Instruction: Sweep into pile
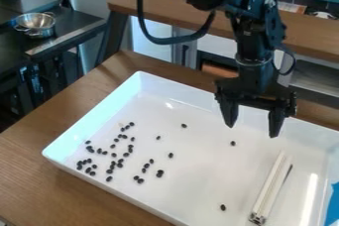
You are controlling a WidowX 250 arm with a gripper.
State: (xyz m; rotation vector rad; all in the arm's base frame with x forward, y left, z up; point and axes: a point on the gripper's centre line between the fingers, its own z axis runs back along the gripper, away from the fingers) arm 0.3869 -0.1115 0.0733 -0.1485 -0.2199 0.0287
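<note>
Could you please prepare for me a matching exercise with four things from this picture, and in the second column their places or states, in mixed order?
Column 1
1. The gripper
2. The metal bowl
3. The long white bar
4. Most of the small black pieces

Column 2
A. On a dark counter, at the upper left of the view
B. Loosely scattered in the left half of the white tray, as seen in the view
C. Open, above the tray
D. Lying in the tray, toward the right of the view

Right pairs: 1-C, 2-A, 3-D, 4-B
</note>
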